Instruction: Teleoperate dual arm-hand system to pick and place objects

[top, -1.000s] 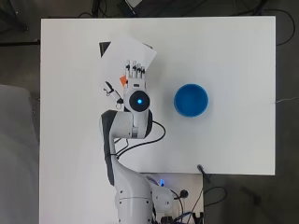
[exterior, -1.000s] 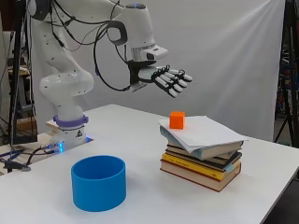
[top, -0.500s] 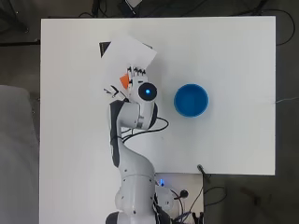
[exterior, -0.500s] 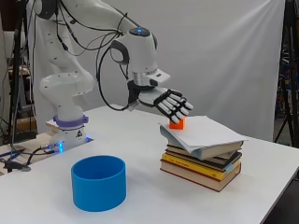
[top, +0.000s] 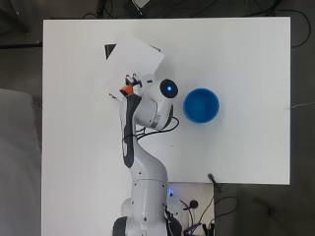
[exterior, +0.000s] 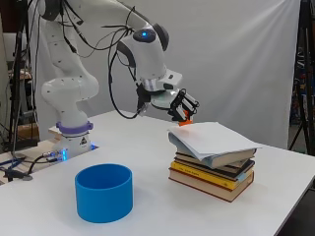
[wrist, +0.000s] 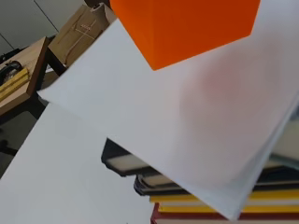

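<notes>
The robot hand has its fingers curled around an orange cube, which sits on the white paper on top of a stack of books, at the corner nearest the arm. A blue bowl stands on the tabletop, well apart from the robot hand, below and to the arm's side of it in the side view.

Overhead straight down, side cam across table, wrist cam close; all share book stack.
</notes>
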### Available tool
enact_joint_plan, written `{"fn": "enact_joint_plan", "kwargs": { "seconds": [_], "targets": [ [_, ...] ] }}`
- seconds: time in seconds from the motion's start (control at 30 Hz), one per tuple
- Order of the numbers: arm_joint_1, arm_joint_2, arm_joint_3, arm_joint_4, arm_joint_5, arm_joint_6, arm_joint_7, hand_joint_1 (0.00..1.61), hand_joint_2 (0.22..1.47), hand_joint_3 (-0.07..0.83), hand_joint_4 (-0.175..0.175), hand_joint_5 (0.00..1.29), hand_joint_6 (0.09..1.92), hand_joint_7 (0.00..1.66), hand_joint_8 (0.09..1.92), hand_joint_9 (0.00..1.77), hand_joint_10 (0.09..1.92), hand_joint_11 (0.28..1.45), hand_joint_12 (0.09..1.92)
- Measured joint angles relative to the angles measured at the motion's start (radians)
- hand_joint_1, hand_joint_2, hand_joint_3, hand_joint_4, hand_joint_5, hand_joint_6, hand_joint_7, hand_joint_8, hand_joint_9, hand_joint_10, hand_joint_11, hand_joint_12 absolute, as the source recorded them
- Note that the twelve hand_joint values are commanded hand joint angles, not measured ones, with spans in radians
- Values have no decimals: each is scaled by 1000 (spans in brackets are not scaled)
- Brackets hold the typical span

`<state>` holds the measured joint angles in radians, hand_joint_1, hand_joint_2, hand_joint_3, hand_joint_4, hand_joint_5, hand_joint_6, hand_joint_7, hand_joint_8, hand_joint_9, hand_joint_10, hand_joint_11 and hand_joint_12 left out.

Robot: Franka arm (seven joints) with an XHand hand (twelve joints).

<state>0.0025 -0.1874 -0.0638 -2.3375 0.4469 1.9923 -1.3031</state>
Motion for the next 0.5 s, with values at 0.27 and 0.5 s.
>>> {"fn": "enact_joint_plan", "kwargs": {
  "seconds": [0.27,0.5],
  "targets": [
    [-14,-162,-41,71,-53,-95,56,918,1225,3,175,752,1345,1207,1920,1516,1920,1149,1860],
    [-65,-352,-129,9,-209,-115,84,906,1236,1,175,731,1383,1176,1920,1513,1920,1170,1889]
  ]
}}
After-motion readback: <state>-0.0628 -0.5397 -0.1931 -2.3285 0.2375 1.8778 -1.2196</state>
